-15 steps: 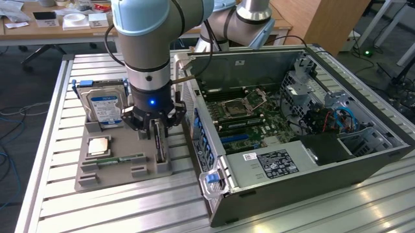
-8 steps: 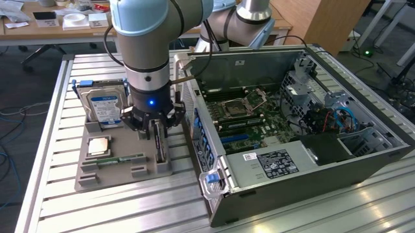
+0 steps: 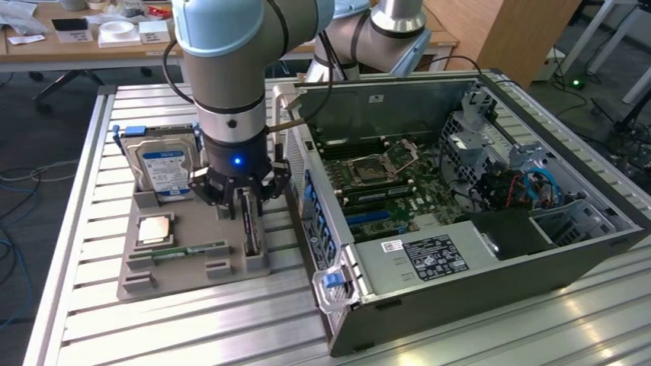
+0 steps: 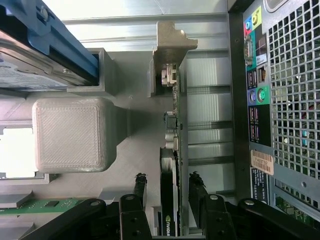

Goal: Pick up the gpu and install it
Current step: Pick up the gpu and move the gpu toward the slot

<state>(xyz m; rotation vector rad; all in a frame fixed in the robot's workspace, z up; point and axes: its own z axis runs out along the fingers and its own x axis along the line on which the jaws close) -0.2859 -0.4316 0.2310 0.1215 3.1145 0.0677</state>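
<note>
The gripper (image 4: 168, 178) is spread, one finger on either side of the gpu (image 4: 175, 120) and clear of both faces. The card stands on edge in the grey holder tray (image 3: 178, 271). In the exterior view the hard drive (image 3: 163, 169) is at ten o'clock of it and the open computer case (image 3: 458, 229) at three. It is probably light, stiff and fragile, so pinch the flat faces mid-length, away from the metal bracket (image 4: 172, 37).

Arm (image 3: 229, 84), upper centre of exterior view: thick silver-grey tubes, pale blue joint cap (image 3: 249, 44). Thin black cable (image 3: 175, 72) loops down left side of link. Black band around wrist, small blue light (image 3: 236, 161) glowing below it. Hand (image 3: 244, 204): black, jointed metal bars, round pivot pins. Fingers (image 4: 141, 186) in wrist view: slim, black, rough worn tips.
</note>
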